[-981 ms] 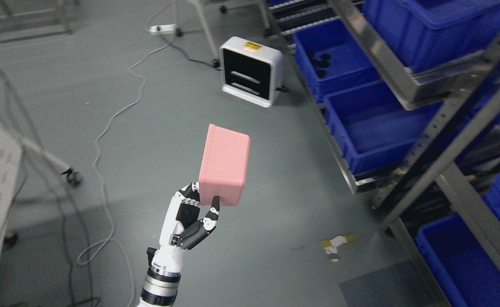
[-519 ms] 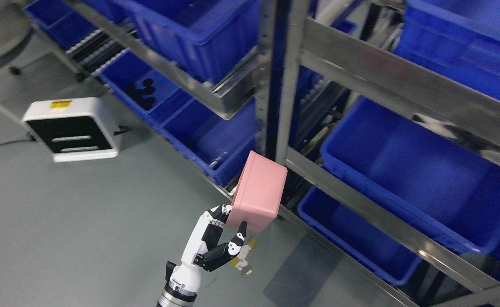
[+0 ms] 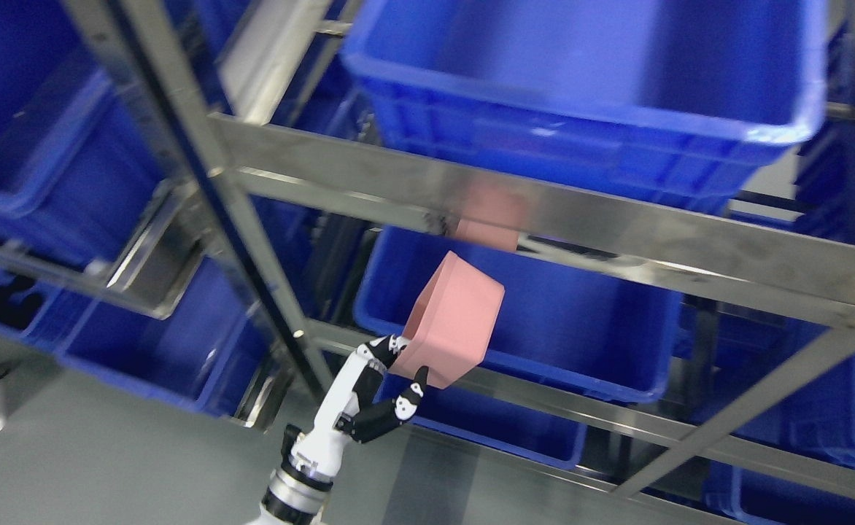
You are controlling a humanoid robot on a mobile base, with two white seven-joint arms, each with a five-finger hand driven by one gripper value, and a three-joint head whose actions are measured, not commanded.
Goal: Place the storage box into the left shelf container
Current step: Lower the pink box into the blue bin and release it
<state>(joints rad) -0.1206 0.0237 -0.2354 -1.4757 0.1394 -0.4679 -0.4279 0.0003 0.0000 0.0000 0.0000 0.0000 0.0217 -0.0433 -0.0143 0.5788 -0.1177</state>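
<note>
A pink storage box is held up, tilted, by my left hand, whose fingers are curled around its lower end. The arm rises from the bottom edge left of the middle. The box hangs in front of the front rim of a blue shelf container on the middle level of the metal rack. A faint pink reflection of the box shows on the steel rail above it. My right hand is out of the picture.
More blue bins fill the rack: a large one above, others at the left and below. A slanted steel upright stands just left of the hand. Grey floor shows at the lower left.
The camera has swung right and toward the rack, so less of the floor and white device is in view. The box stays in my left hand, now in front of the middle-level blue container.
</note>
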